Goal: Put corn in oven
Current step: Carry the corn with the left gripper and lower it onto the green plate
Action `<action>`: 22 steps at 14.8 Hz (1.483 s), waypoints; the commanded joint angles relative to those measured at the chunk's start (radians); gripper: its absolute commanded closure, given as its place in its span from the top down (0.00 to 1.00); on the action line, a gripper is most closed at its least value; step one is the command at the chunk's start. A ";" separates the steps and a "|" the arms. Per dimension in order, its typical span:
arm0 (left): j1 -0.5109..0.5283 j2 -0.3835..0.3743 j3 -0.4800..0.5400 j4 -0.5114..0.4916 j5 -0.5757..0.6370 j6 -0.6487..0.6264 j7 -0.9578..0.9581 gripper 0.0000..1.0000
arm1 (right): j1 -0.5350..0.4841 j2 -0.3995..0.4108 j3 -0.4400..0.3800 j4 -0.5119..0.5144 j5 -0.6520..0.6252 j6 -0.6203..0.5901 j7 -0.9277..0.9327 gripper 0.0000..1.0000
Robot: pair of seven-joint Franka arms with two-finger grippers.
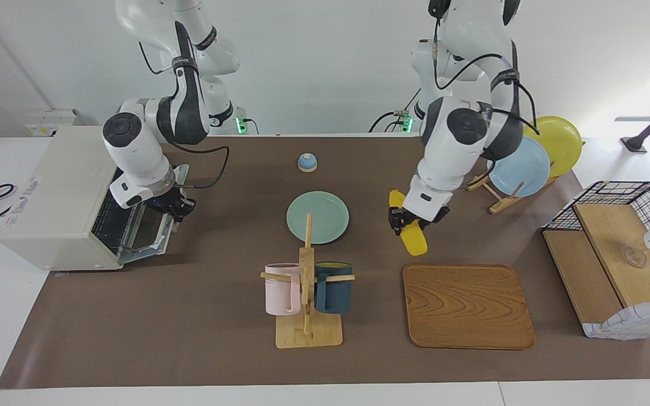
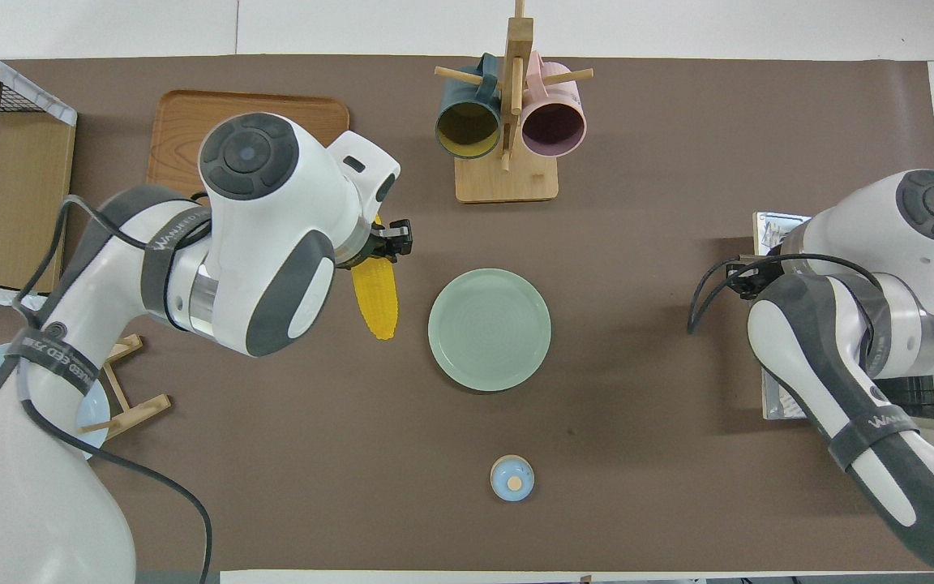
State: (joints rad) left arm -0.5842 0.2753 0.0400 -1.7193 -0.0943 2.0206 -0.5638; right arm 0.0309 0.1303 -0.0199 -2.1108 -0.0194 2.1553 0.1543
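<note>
Yellow corn [image 1: 408,228] rides clamped in the left end effector [image 1: 401,221] above bare surface beside the green plate [image 1: 317,217]; the oven [image 1: 71,197] waits at the right arm's end, door touched by the closed right end effector [image 1: 175,207]. Overhead, the cob's [image 2: 375,296] long axis hangs tip-down toward the robots.

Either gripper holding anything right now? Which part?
The left gripper holds the corn near one end, above the table. The right gripper holds nothing, shut against the oven door.
</note>
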 commanded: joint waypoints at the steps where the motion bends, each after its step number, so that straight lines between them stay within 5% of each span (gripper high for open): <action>1: -0.077 -0.083 0.017 -0.170 -0.007 0.149 -0.031 0.00 | -0.039 0.055 -0.025 -0.005 -0.014 0.076 -0.010 0.00; 3: -0.114 -0.078 0.015 -0.221 -0.007 0.246 -0.028 0.00 | -0.039 0.069 -0.025 -0.008 -0.005 0.083 -0.015 0.00; 12: -0.223 0.080 0.014 -0.169 -0.008 0.409 -0.050 0.00 | -0.039 0.118 -0.025 -0.049 0.030 0.184 -0.007 0.00; 15: -0.250 0.096 0.015 -0.167 -0.008 0.429 -0.050 0.00 | 0.042 0.127 -0.021 -0.032 0.099 0.199 0.034 0.00; 21: -0.263 0.110 0.015 -0.178 -0.007 0.455 -0.036 0.00 | 0.155 0.094 -0.021 0.031 0.104 0.066 0.125 0.00; 22: -0.263 0.110 0.015 -0.178 -0.007 0.455 -0.033 0.15 | 0.155 0.080 -0.021 0.044 0.104 0.029 0.128 0.00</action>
State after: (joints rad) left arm -0.8325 0.3785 0.0398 -1.9024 -0.0944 2.4608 -0.6043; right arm 0.1899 0.2444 -0.0315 -2.0905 0.0616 2.2603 0.2852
